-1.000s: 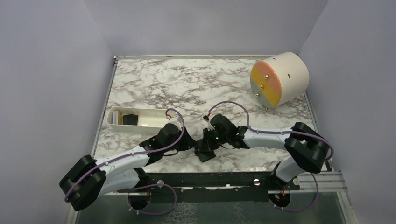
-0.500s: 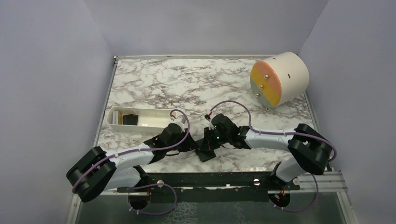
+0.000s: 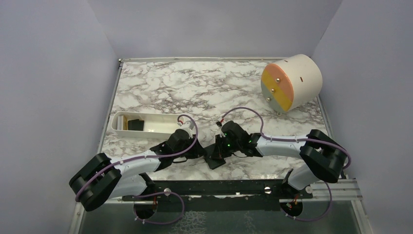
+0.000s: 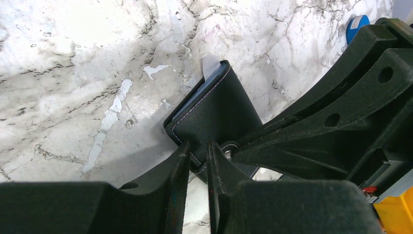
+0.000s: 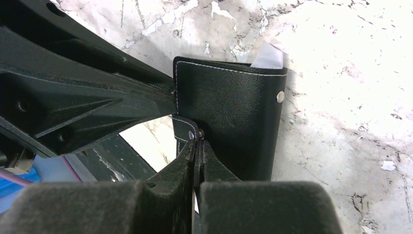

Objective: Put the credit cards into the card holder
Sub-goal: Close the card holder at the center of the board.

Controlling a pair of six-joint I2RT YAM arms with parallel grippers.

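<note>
The black card holder (image 3: 214,160) sits near the table's front edge, between both grippers. In the left wrist view the holder (image 4: 214,114) tilts up off the marble, and my left gripper (image 4: 198,148) is part open at its stitched near corner. My right gripper (image 5: 197,141) is shut on the holder's small snap tab; the holder's body (image 5: 234,112) shows a stud (image 5: 280,96) on its outer face. A pale slip (image 5: 268,56) pokes out of its far end. Dark flat credit cards (image 3: 137,125) lie in the white tray (image 3: 156,127). In the top view the left gripper (image 3: 203,151) and right gripper (image 3: 217,151) nearly touch.
A big white cylinder with an orange and yellow face (image 3: 291,82) lies at the back right. The white tray stands at the left, just behind the left arm. A black rail (image 3: 234,187) runs along the near table edge.
The left arm has shifted its elbow right over the last second. The right wrist has edged slightly right. The right grip on the holder is the same.
</note>
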